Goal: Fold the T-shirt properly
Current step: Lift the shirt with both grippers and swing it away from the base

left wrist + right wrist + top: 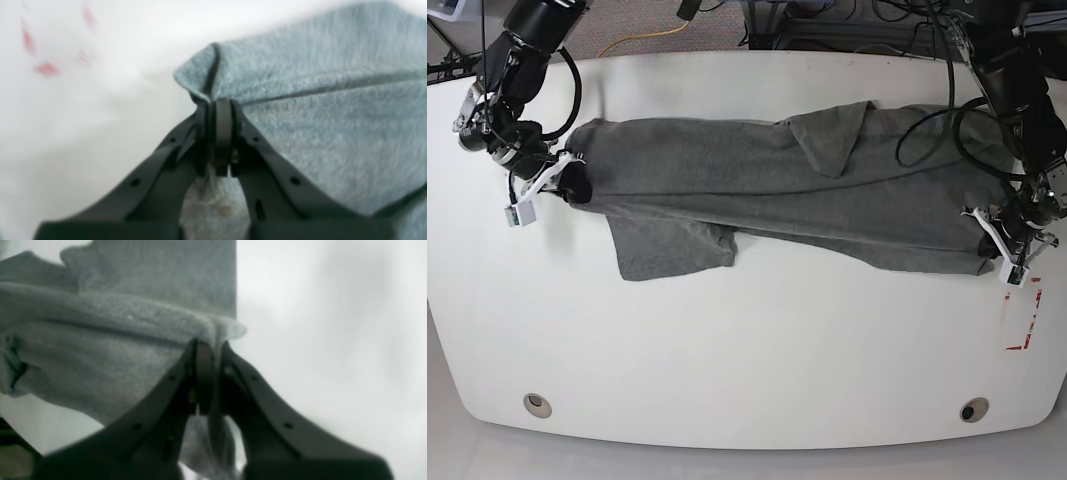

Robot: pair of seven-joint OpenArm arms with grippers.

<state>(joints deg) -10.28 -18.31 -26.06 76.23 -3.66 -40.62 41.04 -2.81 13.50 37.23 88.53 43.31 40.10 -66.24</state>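
The T-shirt (777,190) lay stretched across the upper half of the white table (747,350) in the base view, running almost from the left edge to the right edge, with one sleeve hanging down at lower left of the cloth and a flap turned over near upper centre.

The left gripper (220,110) had its fingers pressed together on a bunched corner of grey knit; in the base view it sat at the far right end of the shirt (1005,245), just above the red tape marks (1022,320). The right gripper (208,346) had its fingers pinching a thick gathered edge of the same cloth, at the left end of the shirt in the base view (552,175).

The likeliest trouble was an uneven bite. Each wrist view showed only a small wad of fabric between the fingers, and how many layers were caught could not be told. If one hold took the top layer alone, a lift would probably drag that layer away and leave the one beneath on the table. The knit looked soft and stretchy, so pulling the ends apart might let a corner slip out. The loose sleeve and the turned flap could get trapped inside any fold and spoil its line.
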